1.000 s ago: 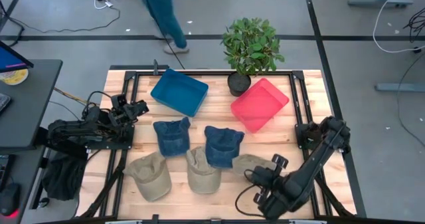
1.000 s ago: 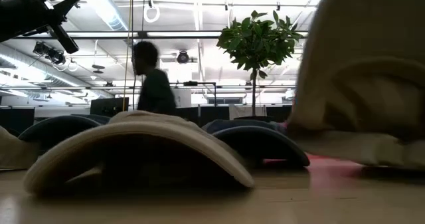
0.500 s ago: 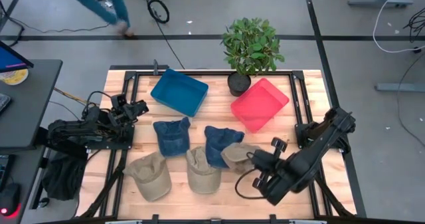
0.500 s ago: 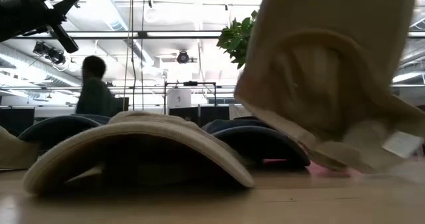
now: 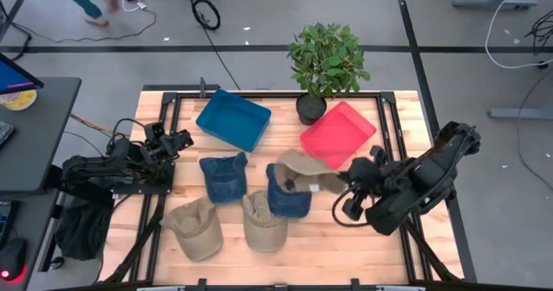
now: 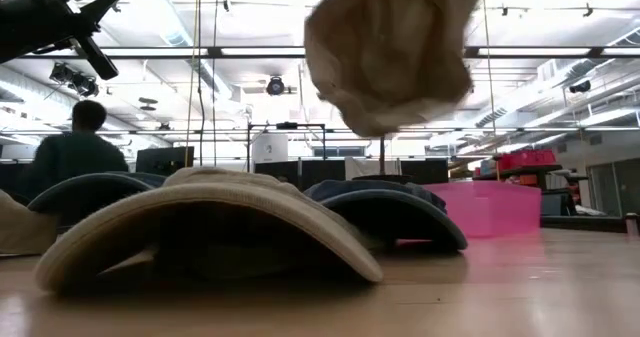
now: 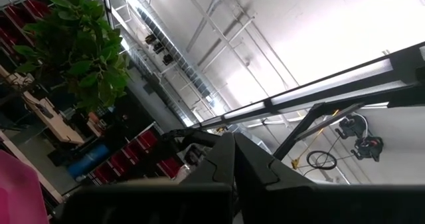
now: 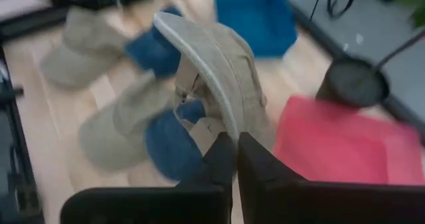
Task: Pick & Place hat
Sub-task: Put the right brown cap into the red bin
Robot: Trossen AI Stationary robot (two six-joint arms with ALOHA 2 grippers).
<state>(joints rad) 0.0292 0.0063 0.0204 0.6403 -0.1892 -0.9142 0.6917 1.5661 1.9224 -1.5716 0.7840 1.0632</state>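
Observation:
A khaki hat hangs in the air over a blue denim hat, just in front of the red bin. My right gripper is shut on it. In the low view the hat floats high above the table. The right wrist view shows the hat with its open underside turned toward the picture's left. My left gripper waits shut at the table's left edge and points up at the ceiling. My right gripper pinches the hat's rim between its two fingers, at the edge with the pale band. The fingers come slanting down from the table's right side. The hat is lifted clear and reaches away from the fingers toward the table's left.
A second blue denim hat and two khaki hats lie on the table. A blue bin stands at the far left, and a potted plant at the far edge. A person is beyond the table.
My right gripper has risen and gone toward the far edge, tipping as it went, still shut on the khaki hat. The hat has left the table near the front right and now hangs over the blue denim hat, close to the red bin.

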